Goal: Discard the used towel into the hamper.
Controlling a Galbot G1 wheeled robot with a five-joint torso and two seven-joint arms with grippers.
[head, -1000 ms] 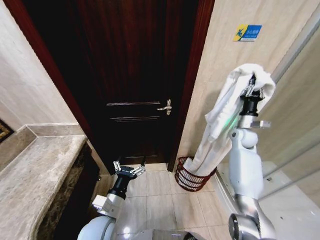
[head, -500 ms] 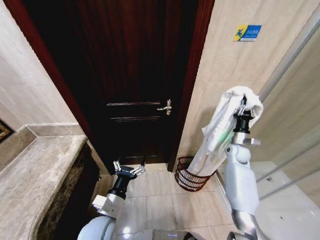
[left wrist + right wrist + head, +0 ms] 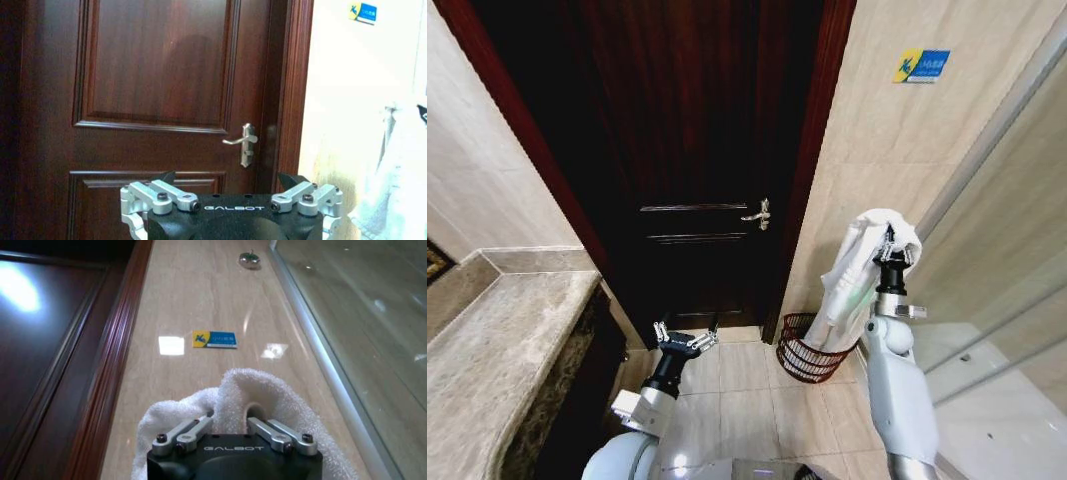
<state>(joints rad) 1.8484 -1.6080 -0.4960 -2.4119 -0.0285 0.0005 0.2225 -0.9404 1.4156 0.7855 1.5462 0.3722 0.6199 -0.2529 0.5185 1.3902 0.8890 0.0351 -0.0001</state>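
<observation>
A white towel (image 3: pixel 852 270) hangs in a long fold from my right gripper (image 3: pixel 888 243), which points upward and is shut on the towel's top. The towel's lower end drops into the hamper (image 3: pixel 802 358), a dark reddish-brown wire basket on the floor against the wall right of the door. In the right wrist view the towel (image 3: pixel 260 395) bunches over my right gripper (image 3: pixel 230 422). My left gripper (image 3: pixel 684 340) is open low in front of the door, and the left wrist view shows its spread fingers (image 3: pixel 160 187) with the towel (image 3: pixel 397 185) at the frame's edge.
A dark wooden door (image 3: pixel 687 150) with a metal handle (image 3: pixel 758 214) fills the middle. A marble counter (image 3: pixel 497 350) is on the left. A glass shower panel (image 3: pixel 1007 230) stands to the right of my right arm. A blue sign (image 3: pixel 921 65) is on the tiled wall.
My right arm has lowered and drawn in towards the hamper, carrying the towel down with it. More of the towel now sits in the hamper. The left arm has not moved.
</observation>
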